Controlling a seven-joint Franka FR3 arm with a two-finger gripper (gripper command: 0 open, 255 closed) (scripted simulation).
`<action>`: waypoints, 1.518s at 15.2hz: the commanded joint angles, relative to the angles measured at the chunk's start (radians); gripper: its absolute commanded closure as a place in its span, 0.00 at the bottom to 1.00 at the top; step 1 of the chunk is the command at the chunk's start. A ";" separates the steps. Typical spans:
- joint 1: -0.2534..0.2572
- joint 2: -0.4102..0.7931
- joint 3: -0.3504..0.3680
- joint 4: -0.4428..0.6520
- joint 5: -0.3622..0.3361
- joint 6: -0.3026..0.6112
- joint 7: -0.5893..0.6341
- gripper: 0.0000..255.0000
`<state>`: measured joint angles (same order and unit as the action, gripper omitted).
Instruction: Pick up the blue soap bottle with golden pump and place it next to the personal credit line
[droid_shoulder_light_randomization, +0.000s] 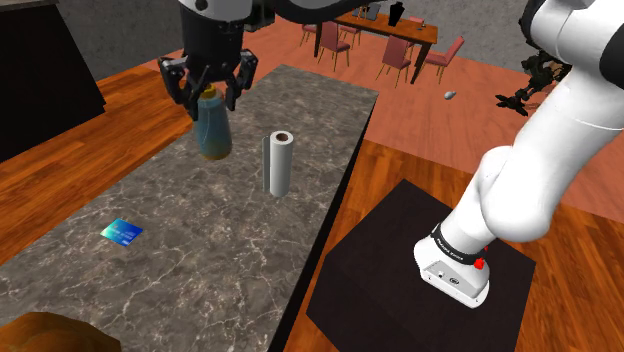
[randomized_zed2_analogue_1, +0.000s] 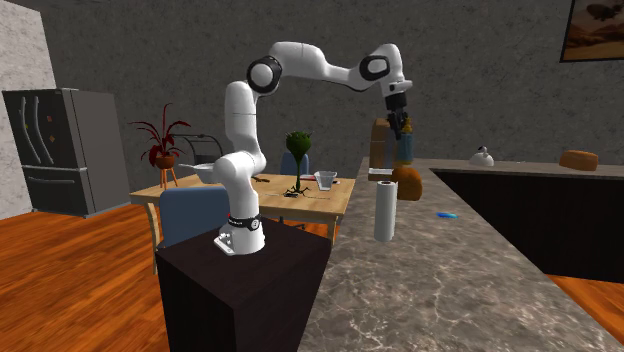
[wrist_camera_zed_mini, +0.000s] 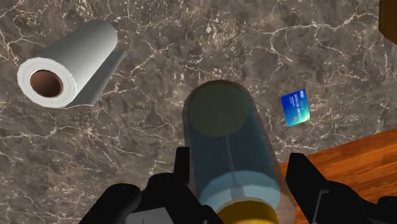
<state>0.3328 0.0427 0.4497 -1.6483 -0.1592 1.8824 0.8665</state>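
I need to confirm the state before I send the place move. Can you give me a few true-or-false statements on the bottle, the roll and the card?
1. The gripper holds the soap bottle up off the counter. True.
2. The paper towel roll lies on its side. False: it stands upright on the counter.
3. The soap bottle already sits next to the blue card. False: the card lies flat on the counter well apart from the bottle, which is in the air.
4. The bottle's pump is golden yellow. True.
5. The blue card rests on the paper towel roll. False: the two are apart on the counter.
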 joint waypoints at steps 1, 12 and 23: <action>0.032 0.072 0.025 0.078 -0.044 -0.022 0.060 1.00; 0.374 0.579 0.036 0.802 -0.303 -0.311 0.242 1.00; 0.364 0.585 0.031 0.669 -0.305 -0.183 0.290 1.00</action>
<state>0.7067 0.6382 0.4790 -0.9450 -0.4663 1.6766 1.1505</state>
